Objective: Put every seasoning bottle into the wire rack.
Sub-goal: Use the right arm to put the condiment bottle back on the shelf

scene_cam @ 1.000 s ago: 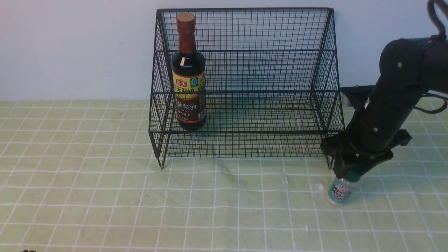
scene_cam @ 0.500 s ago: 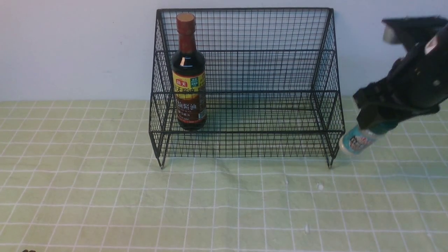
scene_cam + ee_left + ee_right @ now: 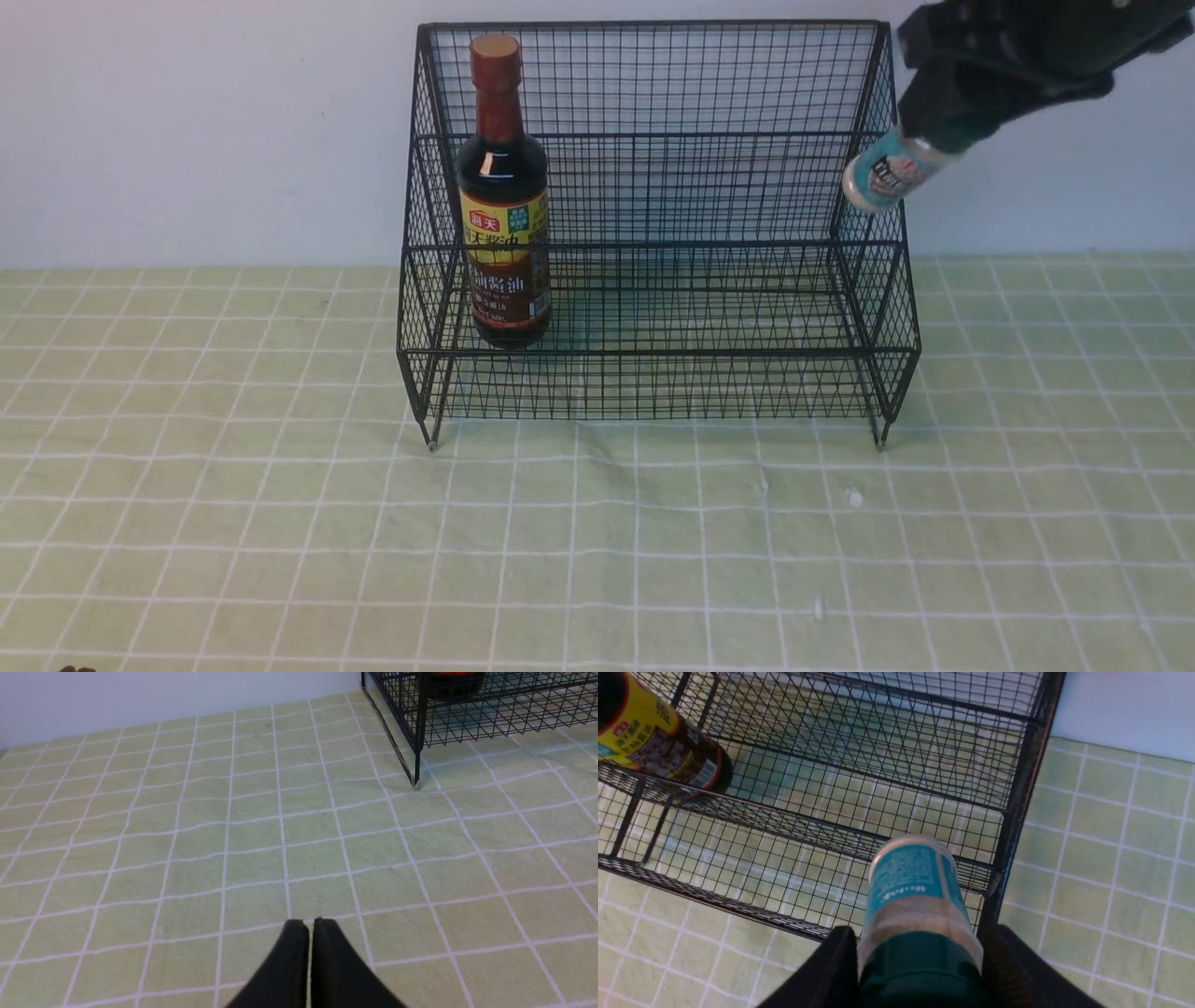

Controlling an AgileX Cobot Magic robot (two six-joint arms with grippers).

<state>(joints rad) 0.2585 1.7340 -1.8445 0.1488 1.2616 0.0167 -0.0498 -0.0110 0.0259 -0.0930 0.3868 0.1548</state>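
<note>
- Shaker jar [image 3: 892,173] is gripped at its cap by the right claw [image 3: 920,961], jaws parted to its width.
- It is held tilted, base toward the rack's [image 3: 653,353] right side.
- Left claw [image 3: 310,924] is closed, farther off.

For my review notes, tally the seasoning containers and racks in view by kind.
Tall soy-sauce bottle: 1
Small shaker jar: 1
Wire rack: 1
Total: 3

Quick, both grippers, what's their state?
Left gripper: closed, nothing between the fingertips.
Right gripper: closed on the shaker jar, by its green cap.
</note>
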